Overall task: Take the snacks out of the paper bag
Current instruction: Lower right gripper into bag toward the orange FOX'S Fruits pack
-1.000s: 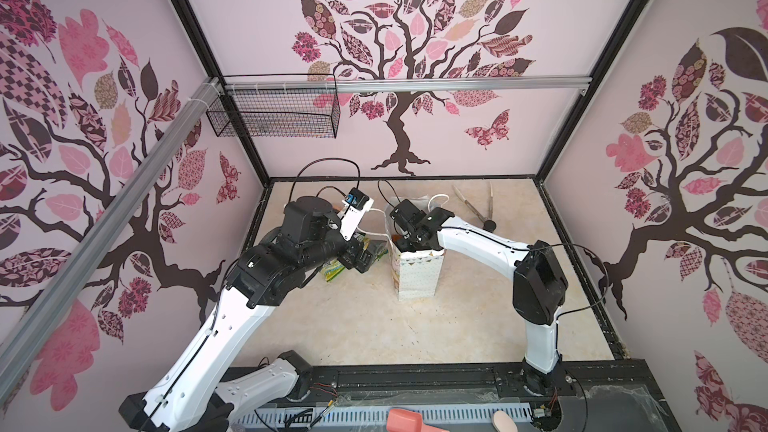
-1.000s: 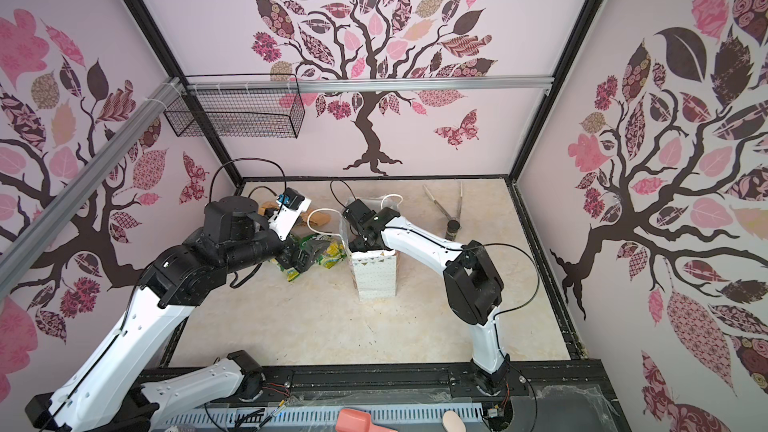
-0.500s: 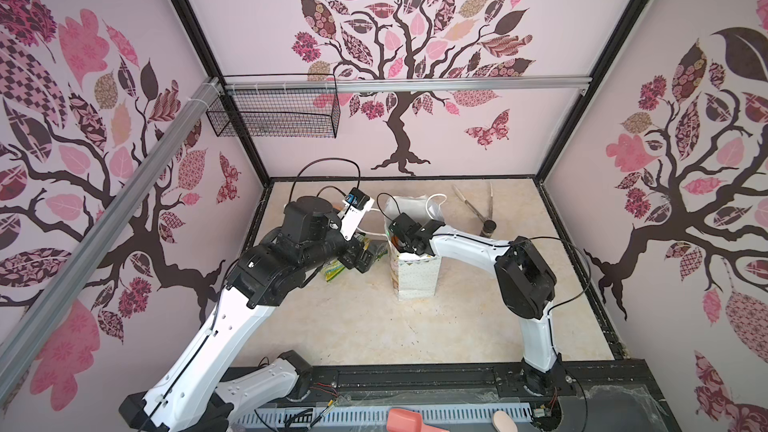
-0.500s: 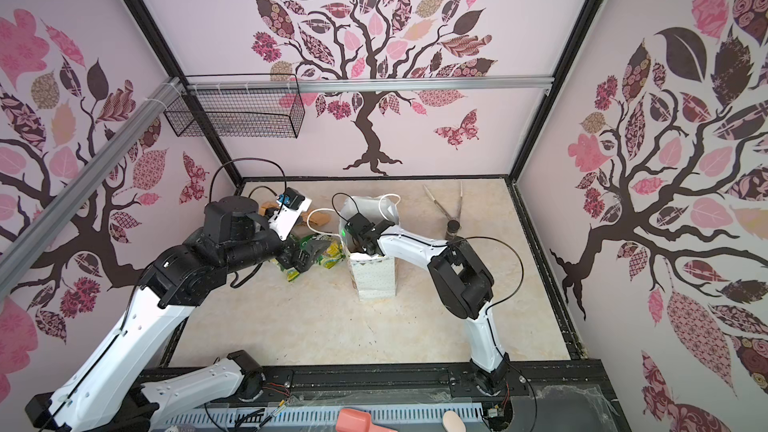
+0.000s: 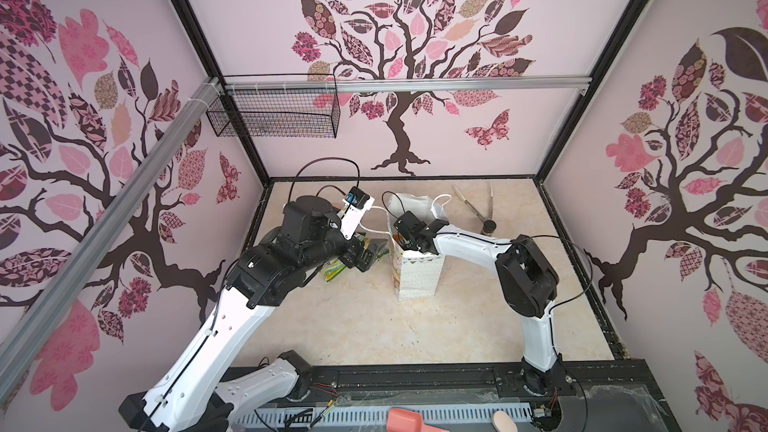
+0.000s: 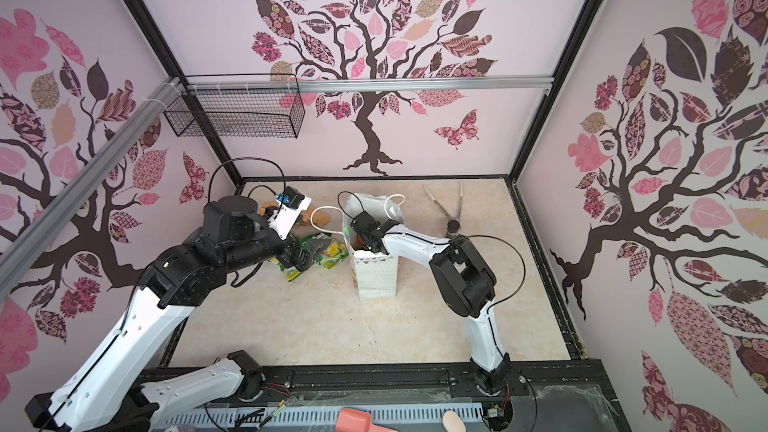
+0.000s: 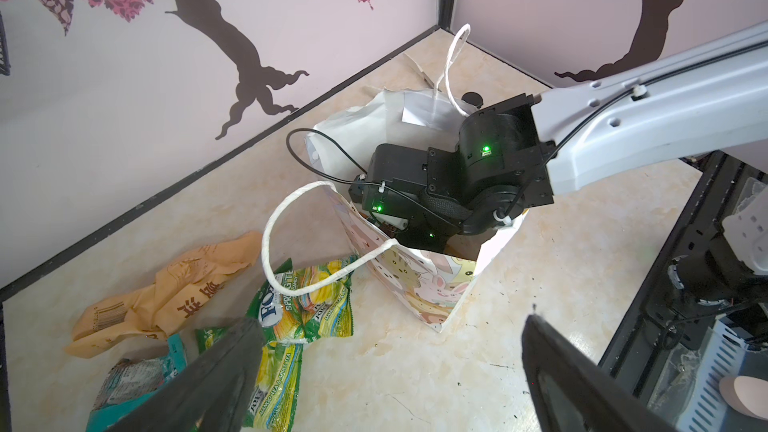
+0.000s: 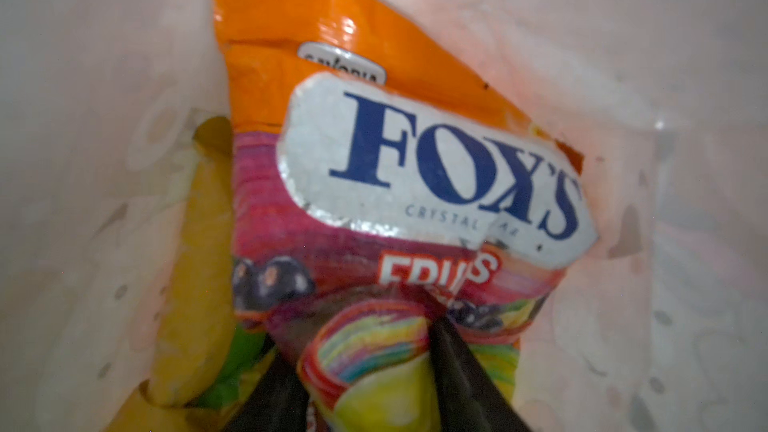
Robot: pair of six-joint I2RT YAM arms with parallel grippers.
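1. In both top views, a tall white paper gift bag with rope handles (image 5: 417, 280) (image 6: 376, 280) stands upright near the middle of a beige tabletop (image 5: 374, 326) (image 6: 324, 317). The white right arm (image 5: 469, 241) (image 6: 411, 241) bends down into the bag's open mouth. The left gripper (image 5: 362, 258) (image 6: 301, 260) hovers just left of the bag, high over crinkly green-and-yellow foil packets (image 5: 334, 273) (image 6: 332, 252) lying on the table. A small dark jar (image 5: 490, 226) (image 6: 453, 226) and metal tongs (image 5: 473, 205) (image 6: 444, 205) lie behind the bag, apart from it.

2. In the left wrist view, the left gripper (image 7: 390, 320) has its two dark fingers (image 7: 216, 371) spread wide with nothing between them. The paper bag (image 7: 419, 284) stands with the right arm's black wrist (image 7: 436, 184) sunk inside. Beside the bag lie a crumpled tan-orange packet with dark characters (image 7: 183, 288), the green-and-yellow packets (image 7: 307, 313) and a teal packet (image 7: 133, 380). One rope handle (image 7: 270, 243) droops over the green-and-yellow ones.

3. In the right wrist view, the bag's white inner walls (image 8: 83, 118) surround the scene. The right gripper (image 8: 365, 355) is narrowed onto the lower end of a glossy orange foil packet with a blue "FOX'S" label (image 8: 415, 160), and the foil bunches between its fingers (image 8: 465, 371). A yellow packet (image 8: 199, 284) sits beside it, inside the bag.
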